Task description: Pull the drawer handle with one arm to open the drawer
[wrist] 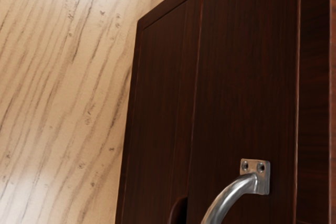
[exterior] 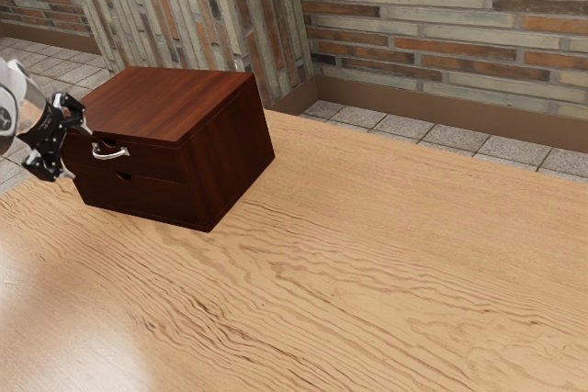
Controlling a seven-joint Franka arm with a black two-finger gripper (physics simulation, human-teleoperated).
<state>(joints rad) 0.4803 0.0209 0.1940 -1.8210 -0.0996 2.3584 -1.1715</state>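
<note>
Light wooden table [exterior: 386,282] carrying a drawer cabinet [exterior: 184,149].
The dark cabinet is sitting flat on the grained tabletop, toward the exterior view's left.

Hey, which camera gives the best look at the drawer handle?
The exterior view: the whole drawer handle shows there on the upper drawer front, with the hand beside it. The wrist view catches one end close up, its screwed mounting plate and part of the curved bar.

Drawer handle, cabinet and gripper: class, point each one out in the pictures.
drawer handle [wrist: 231,193], wrist view, on its curved metal bar.
cabinet [exterior: 165,103], exterior view, on its top panel.
gripper [exterior: 68,140], exterior view, midway between its fingertips.
</note>
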